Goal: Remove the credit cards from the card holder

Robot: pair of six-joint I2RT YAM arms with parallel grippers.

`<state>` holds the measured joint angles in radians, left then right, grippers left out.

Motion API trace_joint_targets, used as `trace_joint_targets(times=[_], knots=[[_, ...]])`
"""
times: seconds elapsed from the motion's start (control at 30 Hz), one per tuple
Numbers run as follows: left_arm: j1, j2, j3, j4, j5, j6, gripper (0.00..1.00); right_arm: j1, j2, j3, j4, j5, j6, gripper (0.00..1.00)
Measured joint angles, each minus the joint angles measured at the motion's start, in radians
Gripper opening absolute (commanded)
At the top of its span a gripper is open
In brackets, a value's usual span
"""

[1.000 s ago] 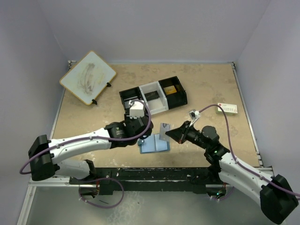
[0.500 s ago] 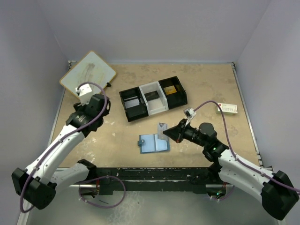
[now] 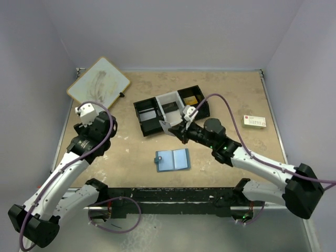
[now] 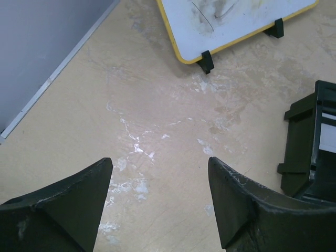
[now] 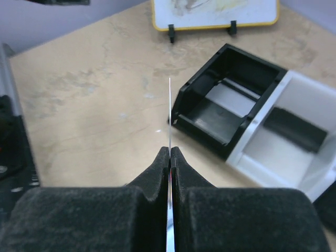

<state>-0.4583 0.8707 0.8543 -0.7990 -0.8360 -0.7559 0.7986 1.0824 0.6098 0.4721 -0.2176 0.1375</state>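
Spotted the small flat blue card holder [image 3: 172,159] lying open like a book on the beige tabletop [image 3: 226,89], on the near side of the black-and-white three-compartment tray [image 3: 140,116] and apart from it. Saw both paler inner faces turned up, with nothing touching them.

Caught the right gripper [image 3: 176,131] between holder and tray, fingers pinched tight on a thin pale card [image 3: 165,126]. From the right wrist view, saw that card [image 5: 169,115] edge-on, a mere sliver standing up out of the closed fingertips [image 5: 163,157], aimed at the near corner of the tray's left black compartment [image 5: 181,105]. Could not tell how high over the tabletop.

Found the left gripper [image 4: 160,163] well off to the left of the tray, fingers spread wide, only bare tabletop between them.

Noted a white board with a yellow rim [image 3: 98,86] propped on black feet, far-left of the tray. Noted a white box with green and red print [image 3: 254,122] flat on the tabletop to the tray's right, well apart.
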Motion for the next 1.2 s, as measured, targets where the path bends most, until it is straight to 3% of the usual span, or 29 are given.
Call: trace_joint_targets(times=[0.57, 1.2], knots=[[0.000, -0.124, 0.000, -0.033, -0.089, -0.037, 0.72, 0.000, 0.622, 0.590, -0.250, 0.092, -0.557, 0.00], [0.000, -0.111, 0.000, -0.033, -0.089, -0.037, 0.71, 0.032, 0.948, 0.780, -0.208, 0.235, -0.952, 0.00]])
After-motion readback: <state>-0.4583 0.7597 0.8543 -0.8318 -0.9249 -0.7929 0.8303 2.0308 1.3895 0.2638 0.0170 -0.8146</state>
